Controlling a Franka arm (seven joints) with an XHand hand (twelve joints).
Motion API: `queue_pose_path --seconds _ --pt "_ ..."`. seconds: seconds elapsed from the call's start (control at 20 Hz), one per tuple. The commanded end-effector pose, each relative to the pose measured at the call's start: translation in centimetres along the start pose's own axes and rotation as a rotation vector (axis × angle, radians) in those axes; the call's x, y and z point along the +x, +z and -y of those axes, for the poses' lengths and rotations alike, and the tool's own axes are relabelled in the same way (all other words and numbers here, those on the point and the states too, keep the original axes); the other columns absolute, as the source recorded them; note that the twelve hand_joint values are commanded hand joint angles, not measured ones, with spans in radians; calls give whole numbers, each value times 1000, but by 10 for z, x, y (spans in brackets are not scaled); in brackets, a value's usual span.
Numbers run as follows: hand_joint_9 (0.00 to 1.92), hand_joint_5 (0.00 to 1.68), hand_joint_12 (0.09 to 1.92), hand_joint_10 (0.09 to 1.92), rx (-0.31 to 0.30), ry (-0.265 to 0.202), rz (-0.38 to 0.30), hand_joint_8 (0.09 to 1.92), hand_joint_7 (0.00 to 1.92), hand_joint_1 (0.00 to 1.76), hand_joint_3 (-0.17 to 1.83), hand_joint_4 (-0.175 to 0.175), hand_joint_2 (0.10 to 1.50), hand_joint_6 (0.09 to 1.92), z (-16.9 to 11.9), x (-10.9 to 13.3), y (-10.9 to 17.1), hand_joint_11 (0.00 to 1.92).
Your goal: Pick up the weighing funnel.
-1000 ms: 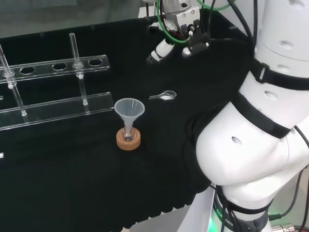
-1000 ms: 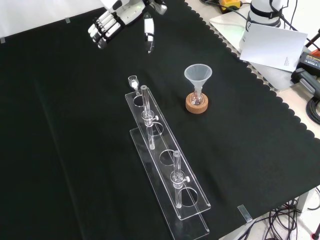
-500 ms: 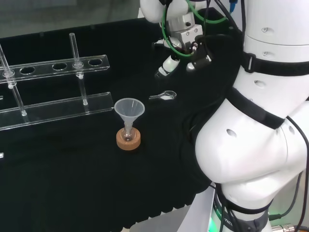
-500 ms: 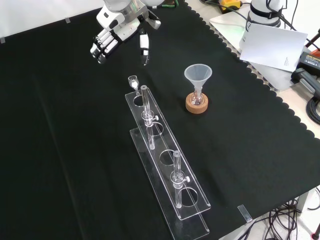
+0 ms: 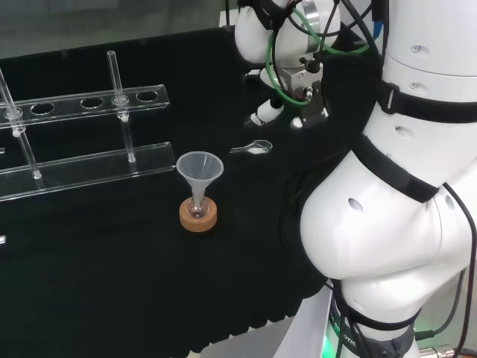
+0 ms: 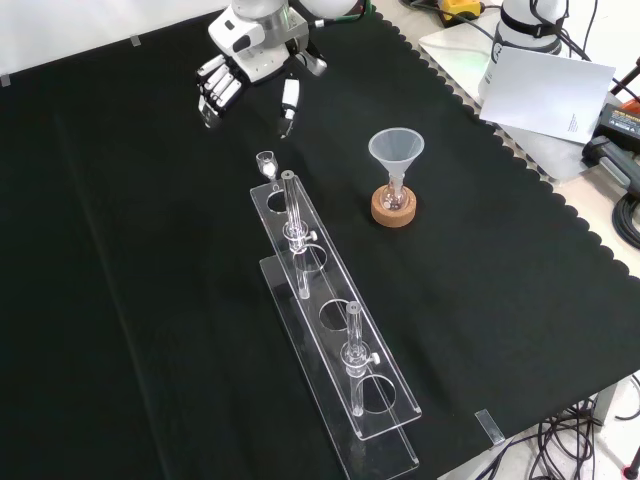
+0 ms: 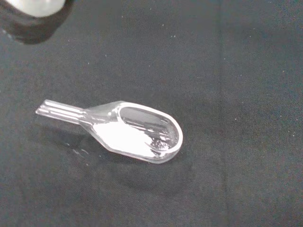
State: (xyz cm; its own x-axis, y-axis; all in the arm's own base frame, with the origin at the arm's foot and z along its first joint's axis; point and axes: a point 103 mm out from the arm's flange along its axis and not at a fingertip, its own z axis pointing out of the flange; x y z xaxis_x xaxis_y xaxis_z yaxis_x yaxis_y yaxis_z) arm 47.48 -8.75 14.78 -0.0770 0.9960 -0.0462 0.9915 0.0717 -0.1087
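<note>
The weighing funnel (image 5: 253, 148) is a small clear scoop with a short stem, lying on the black cloth. In the wrist view the weighing funnel (image 7: 132, 135) holds white powder in its bowl. The hand (image 5: 294, 93) hangs open a little above it, touching nothing. From the front, the hand (image 6: 255, 65) comes in from the top with partly curled fingers (image 6: 213, 95) and thumb spread apart, and the weighing funnel (image 6: 266, 162) lies below it at the rack's far end. A blurred white part of the hand (image 7: 35, 5) shows in the wrist view.
The big funnel (image 5: 199, 170) stands in a small flask on a cork ring (image 5: 198, 216), near the scoop. A long clear test tube rack (image 5: 89, 160) with upright tubes runs along the cloth; from the front the rack (image 6: 335, 340) ends right beside the scoop.
The hand has come down and closer to the weighing funnel, fingers now partly curled. The weighing funnel, big funnel and rack have not moved.
</note>
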Motion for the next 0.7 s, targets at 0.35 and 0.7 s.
queue_pose_path --seconds 0.35,0.7 --pt "426 520 1499 608 57 -25 52 404 528 770 27 61 711 87 -12 30 0 42" --pt "417 507 1489 573 112 -21 44 405 522 778 37 52 718 87 2 47 20 41"
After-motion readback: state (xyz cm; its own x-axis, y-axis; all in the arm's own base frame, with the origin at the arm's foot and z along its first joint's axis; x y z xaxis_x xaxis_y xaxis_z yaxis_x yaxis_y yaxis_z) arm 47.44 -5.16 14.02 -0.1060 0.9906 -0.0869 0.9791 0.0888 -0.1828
